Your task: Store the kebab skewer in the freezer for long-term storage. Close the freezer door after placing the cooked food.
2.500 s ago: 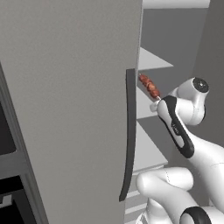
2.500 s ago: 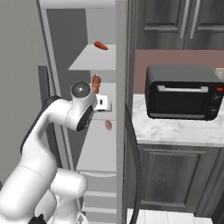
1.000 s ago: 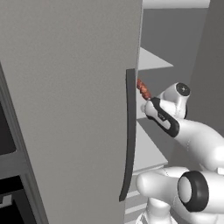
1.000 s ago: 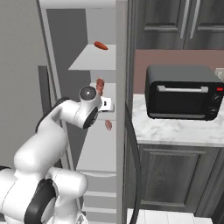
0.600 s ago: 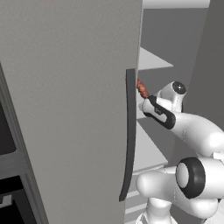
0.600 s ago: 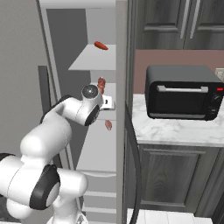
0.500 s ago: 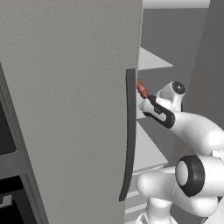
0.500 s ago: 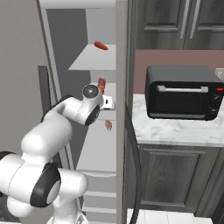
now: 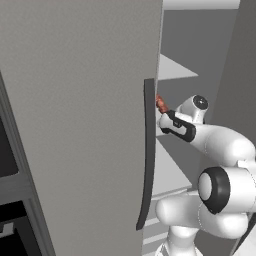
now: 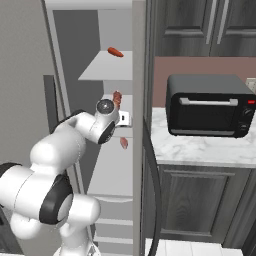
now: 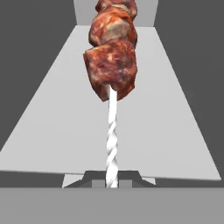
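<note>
From where I stand the freezer door (image 9: 80, 125) hangs wide open, its long dark handle (image 9: 147, 155) facing me, and the arm reaches past its edge into the freezer (image 10: 107, 70). The gripper (image 11: 112, 181) is clamped tight on the pale twisted stick of the kebab skewer (image 11: 112, 52), with the stick running straight out between the two fingertips. The reddish-brown meat chunks sit at the far end, held in the air above a flat white shelf (image 11: 65, 131) (not touching it, as far as I can see). From the right side the skewer shows as a small red bit just above the wrist, inside the compartment. A small reddish item (image 10: 115, 52) lies on the shelf above, and another pinkish piece (image 10: 123, 143) sits lower down. Off to the right, a black toaster oven (image 10: 210, 106) stands on the marble bench (image 10: 200, 150).
</note>
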You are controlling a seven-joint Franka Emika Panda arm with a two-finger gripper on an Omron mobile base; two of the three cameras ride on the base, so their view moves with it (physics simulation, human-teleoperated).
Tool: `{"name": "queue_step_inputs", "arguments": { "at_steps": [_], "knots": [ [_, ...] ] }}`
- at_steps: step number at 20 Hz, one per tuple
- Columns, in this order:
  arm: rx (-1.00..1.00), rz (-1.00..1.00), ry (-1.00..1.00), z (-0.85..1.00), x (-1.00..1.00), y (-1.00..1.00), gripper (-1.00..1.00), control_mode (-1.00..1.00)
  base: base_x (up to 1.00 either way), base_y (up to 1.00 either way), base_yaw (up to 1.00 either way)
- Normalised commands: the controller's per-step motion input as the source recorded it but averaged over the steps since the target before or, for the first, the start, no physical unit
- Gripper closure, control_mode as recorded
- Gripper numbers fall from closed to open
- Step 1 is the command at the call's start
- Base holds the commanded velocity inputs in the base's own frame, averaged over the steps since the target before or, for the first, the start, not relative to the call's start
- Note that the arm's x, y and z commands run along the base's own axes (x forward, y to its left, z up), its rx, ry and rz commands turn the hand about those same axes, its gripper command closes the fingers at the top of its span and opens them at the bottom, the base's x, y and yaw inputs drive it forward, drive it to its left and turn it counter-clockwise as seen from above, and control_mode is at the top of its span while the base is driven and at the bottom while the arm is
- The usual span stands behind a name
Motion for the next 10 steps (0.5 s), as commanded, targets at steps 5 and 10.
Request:
{"name": "queue_step_inputs", "arguments": {
  "at_steps": [5,10],
  "knots": [
    [0.00,0.00,0.00,-0.18,0.19,0.02,1.00,-1.00,0.00,0.00,0.00],
    [0.00,0.00,0.00,-0.16,0.19,0.03,1.00,-1.00,0.00,0.00,0.00]
  ]
}}
